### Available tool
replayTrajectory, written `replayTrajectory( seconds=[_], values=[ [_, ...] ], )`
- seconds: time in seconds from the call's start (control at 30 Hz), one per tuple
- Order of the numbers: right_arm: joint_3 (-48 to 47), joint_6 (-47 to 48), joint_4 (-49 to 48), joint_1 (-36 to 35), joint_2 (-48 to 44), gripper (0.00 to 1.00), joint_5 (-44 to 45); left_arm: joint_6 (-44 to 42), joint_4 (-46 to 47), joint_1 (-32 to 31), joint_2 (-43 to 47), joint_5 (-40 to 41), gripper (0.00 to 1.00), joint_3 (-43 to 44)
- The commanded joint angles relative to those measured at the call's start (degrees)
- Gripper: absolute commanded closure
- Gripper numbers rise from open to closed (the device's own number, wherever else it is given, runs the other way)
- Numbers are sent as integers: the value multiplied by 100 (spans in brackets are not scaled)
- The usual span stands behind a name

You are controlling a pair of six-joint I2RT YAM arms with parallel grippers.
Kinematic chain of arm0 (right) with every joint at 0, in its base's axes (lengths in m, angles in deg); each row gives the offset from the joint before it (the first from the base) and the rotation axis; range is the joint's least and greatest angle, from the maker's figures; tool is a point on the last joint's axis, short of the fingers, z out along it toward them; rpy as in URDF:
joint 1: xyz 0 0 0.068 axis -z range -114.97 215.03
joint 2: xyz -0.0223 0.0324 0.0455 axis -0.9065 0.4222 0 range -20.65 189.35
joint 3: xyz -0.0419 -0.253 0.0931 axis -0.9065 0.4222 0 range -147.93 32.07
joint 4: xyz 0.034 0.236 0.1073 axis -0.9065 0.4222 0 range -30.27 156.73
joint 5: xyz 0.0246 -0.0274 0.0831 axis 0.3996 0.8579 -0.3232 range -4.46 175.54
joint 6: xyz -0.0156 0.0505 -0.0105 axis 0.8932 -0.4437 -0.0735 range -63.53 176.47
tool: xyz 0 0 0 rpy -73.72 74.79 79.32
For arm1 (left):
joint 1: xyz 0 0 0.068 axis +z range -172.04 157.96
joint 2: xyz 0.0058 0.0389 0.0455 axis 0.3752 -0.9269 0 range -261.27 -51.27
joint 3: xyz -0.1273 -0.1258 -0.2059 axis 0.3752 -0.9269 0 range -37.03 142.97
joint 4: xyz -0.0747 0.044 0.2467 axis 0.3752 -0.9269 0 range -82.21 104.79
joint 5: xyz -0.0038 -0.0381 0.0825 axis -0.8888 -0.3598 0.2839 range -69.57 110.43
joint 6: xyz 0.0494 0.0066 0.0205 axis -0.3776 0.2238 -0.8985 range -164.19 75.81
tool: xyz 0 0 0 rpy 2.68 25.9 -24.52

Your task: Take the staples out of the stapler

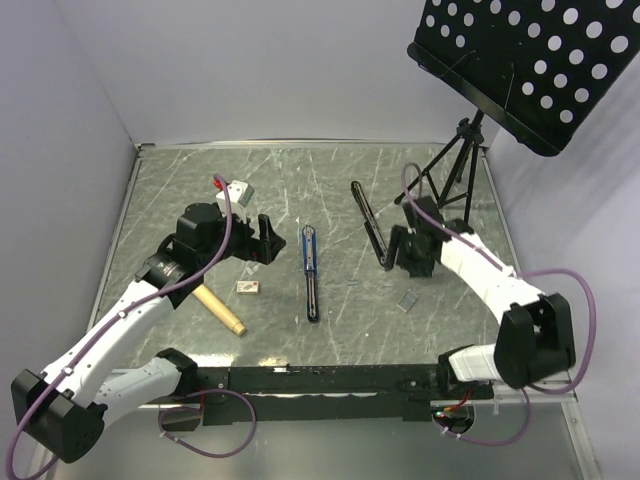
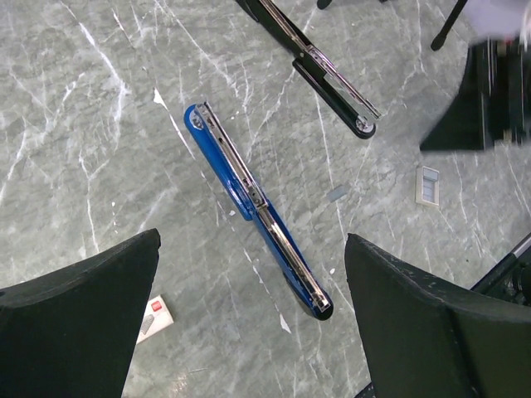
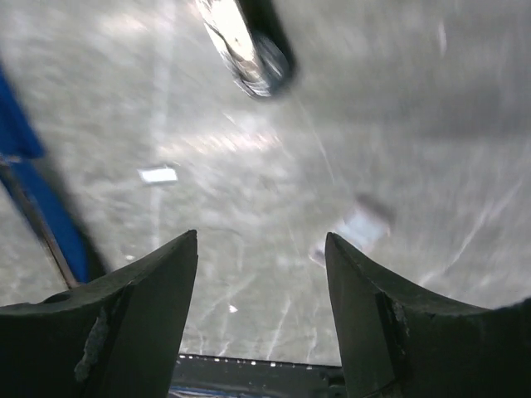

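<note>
Black right gripper (image 1: 394,257) spread open and empty beside the long black unfolded metal stapler (image 1: 368,222) toward the table's (image 1: 200,180) right edge, tiny silvery-grey staple strip (image 1: 407,300) loose nearby: seems mid-unloading, needs a fine pinch next.

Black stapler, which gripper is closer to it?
Right. The right gripper hangs beside the black stapler; the left gripper is farther left, beyond the blue stapler.

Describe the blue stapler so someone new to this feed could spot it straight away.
Start at the grey marbled tabletop and look to its middle. There lies the long blue plastic stapler, opened out flat in one thin line with a silvery metal channel facing up. The only similar thing is the black stapler to its right, also opened out, so colour settles it.
</note>
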Motion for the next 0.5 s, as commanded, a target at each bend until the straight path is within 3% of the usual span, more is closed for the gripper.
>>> replayTrajectory(
  seconds=[0.0, 0.47],
  values=[
    [675, -1156, 22, -2, -644, 27, 404, 54, 170, -17, 191, 85, 3, -27],
    [1379, -1931, -347, -2, -118, 23, 783, 81, 144, -17, 165, 164, 3, -62]
  ],
)
